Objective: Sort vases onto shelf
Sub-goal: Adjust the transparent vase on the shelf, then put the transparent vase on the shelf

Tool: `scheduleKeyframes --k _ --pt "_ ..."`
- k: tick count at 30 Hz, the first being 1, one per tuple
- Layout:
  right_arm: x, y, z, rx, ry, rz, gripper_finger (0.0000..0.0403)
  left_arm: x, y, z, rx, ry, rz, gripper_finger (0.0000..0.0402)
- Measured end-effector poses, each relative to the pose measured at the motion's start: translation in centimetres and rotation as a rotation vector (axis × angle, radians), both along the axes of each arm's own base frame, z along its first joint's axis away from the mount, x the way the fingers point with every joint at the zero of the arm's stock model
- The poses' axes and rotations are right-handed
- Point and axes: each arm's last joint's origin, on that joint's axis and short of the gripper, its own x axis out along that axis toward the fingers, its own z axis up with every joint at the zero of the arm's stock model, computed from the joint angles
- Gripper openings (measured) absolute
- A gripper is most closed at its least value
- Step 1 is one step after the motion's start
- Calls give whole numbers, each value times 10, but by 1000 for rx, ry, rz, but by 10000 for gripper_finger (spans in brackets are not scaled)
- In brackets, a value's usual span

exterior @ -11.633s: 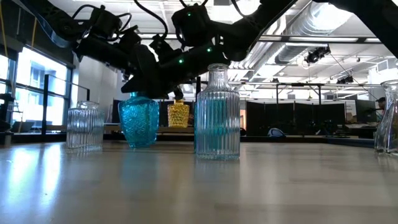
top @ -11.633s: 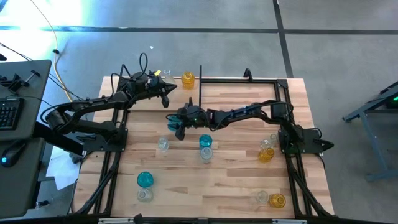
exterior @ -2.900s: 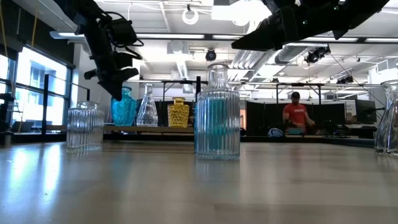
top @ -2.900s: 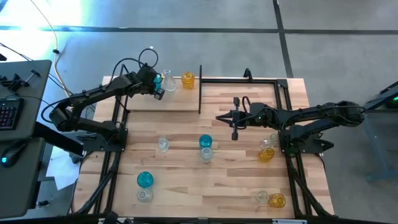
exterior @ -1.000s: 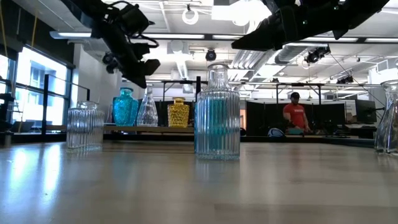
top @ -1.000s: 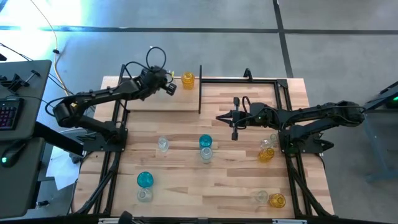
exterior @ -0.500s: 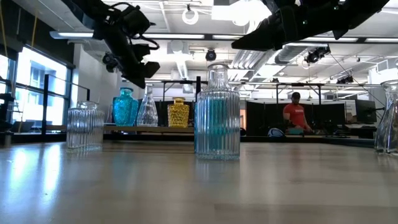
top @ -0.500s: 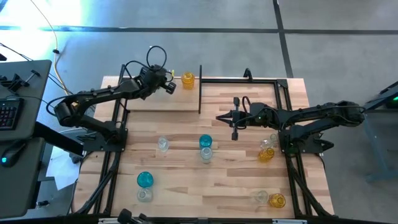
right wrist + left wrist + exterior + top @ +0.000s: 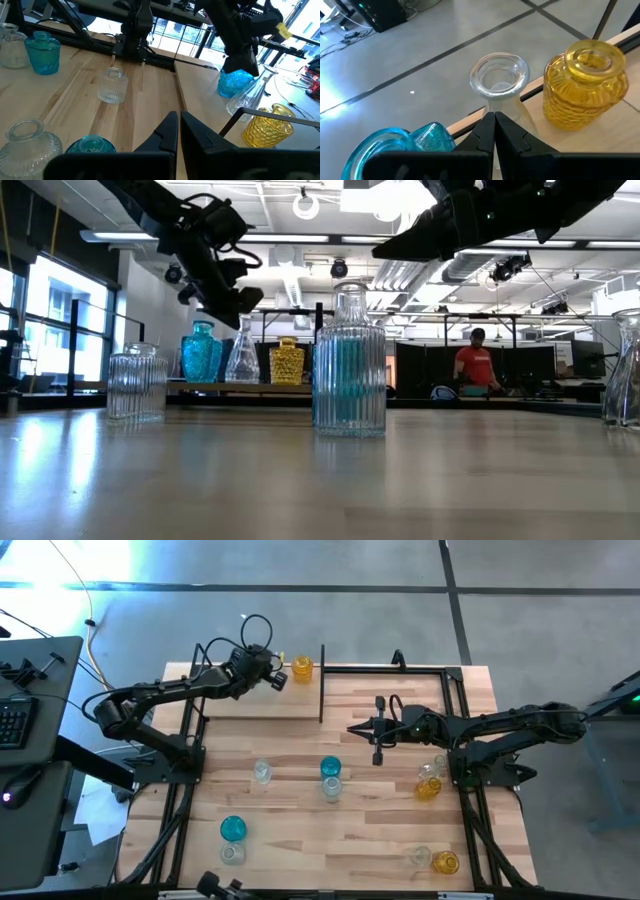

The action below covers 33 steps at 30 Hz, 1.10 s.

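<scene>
The shelf (image 9: 250, 706), a light plank at the table's far left, carries a teal vase (image 9: 201, 352), a clear vase (image 9: 241, 352) and an amber vase (image 9: 287, 361) in a row. My left gripper (image 9: 278, 680) hangs shut over that row. Its tips (image 9: 494, 118) are at the clear vase's neck (image 9: 496, 102), between the teal vase (image 9: 395, 150) and the amber vase (image 9: 585, 85). My right gripper (image 9: 350, 728) waits shut above the table's middle, pointing left, with nothing in it. Several more vases stand on the tabletop. My left gripper's shut fingertips come slanting down from the table's left to the clear vase's neck (image 9: 506, 106), just under its rim. Whether they touch it I cannot tell. The vase stands upright on the shelf.
On the tabletop stand clear vases (image 9: 262, 772), teal vases (image 9: 330, 767) (image 9: 232, 829) and amber vases (image 9: 428, 788) (image 9: 445, 862). A black upright post (image 9: 322, 680) ends the shelf on its right. A person in red (image 9: 478, 370) is far behind the table.
My left gripper has edged a little toward the table's right along the shelf, over the clear vase, and has stayed shut.
</scene>
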Motion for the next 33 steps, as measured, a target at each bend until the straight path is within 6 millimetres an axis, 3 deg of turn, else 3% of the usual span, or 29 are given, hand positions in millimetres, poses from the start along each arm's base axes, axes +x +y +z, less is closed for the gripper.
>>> scheduleKeyframes --k 22,27,33 --pt "0 0 0 0 0 0 0 -2 6 1 -31 -37 -67 0" --pt "0 0 0 0 0 0 0 -6 -3 11 -22 -44 -91 0" --pt "0 0 0 0 0 0 0 -20 -34 25 -104 -18 -104 0"
